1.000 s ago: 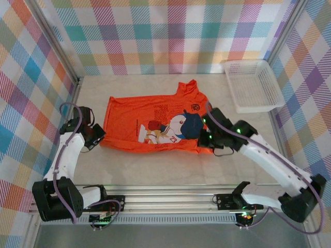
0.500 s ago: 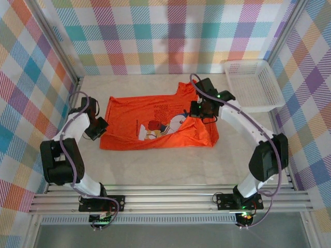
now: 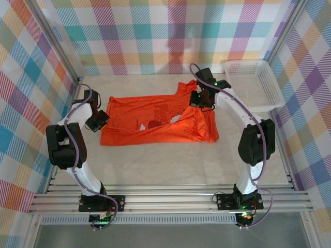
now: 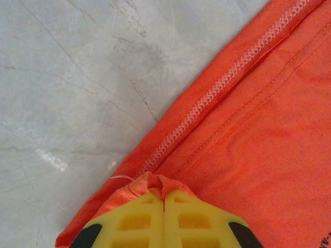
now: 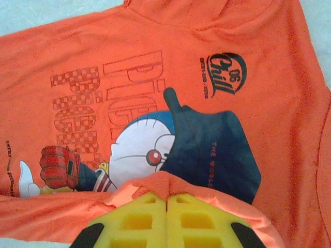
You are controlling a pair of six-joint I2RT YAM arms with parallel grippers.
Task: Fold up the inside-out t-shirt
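Top external: t-shirt (image 3: 155,135) lies left-to-right, left claw (image 3: 103,123) and right claw (image 3: 198,102) pinching it.

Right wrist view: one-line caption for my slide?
Right gripper shut on a fold of the orange t-shirt, above its blue-capped cartoon print.

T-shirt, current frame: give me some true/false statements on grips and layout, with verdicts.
1. The left gripper is shut on the hem edge of the t-shirt. True.
2. The right gripper hangs open above the shirt. False: its jaws are closed on a pinch of orange fabric.
3. The t-shirt lies inside the white basket. False: it lies on the table, and the basket stands apart at the far right.
4. The chest print shows a white character in a blue cap. True, in the right wrist view.
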